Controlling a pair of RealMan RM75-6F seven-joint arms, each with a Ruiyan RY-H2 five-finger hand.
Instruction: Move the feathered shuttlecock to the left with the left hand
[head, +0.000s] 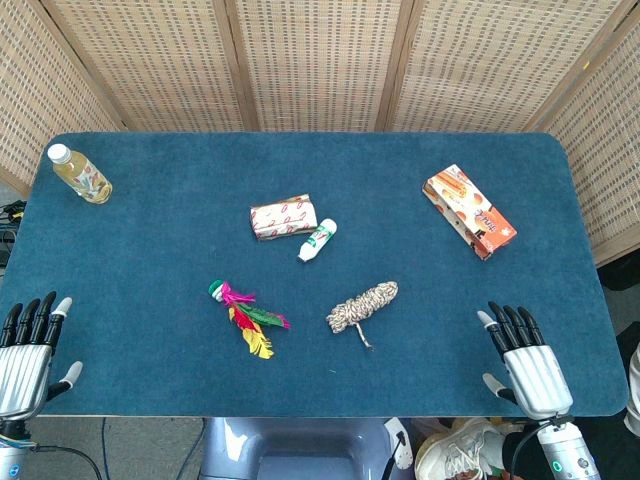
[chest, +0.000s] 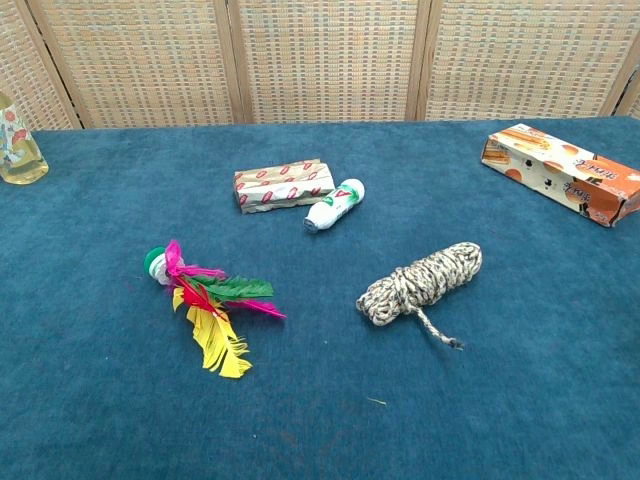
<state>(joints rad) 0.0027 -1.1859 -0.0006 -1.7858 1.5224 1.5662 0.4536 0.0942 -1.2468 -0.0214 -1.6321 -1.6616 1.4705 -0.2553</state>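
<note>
The feathered shuttlecock (head: 245, 314) (chest: 205, 302) lies on the blue table, left of centre, with a green-and-white base at its upper left and pink, green and yellow feathers trailing toward the lower right. My left hand (head: 28, 352) hovers over the table's near left corner, well to the left of the shuttlecock, fingers straight and apart, holding nothing. Over the near right corner hovers my right hand (head: 525, 359), also spread and empty. Neither hand shows in the chest view.
A coiled rope (head: 362, 306) (chest: 421, 281) lies right of the shuttlecock. Behind it are a red-patterned packet (head: 282, 217) (chest: 284, 185) and a small white bottle (head: 318, 240) (chest: 334, 205). An orange box (head: 468, 210) (chest: 558, 172) sits far right, a juice bottle (head: 80, 173) (chest: 18, 140) far left.
</note>
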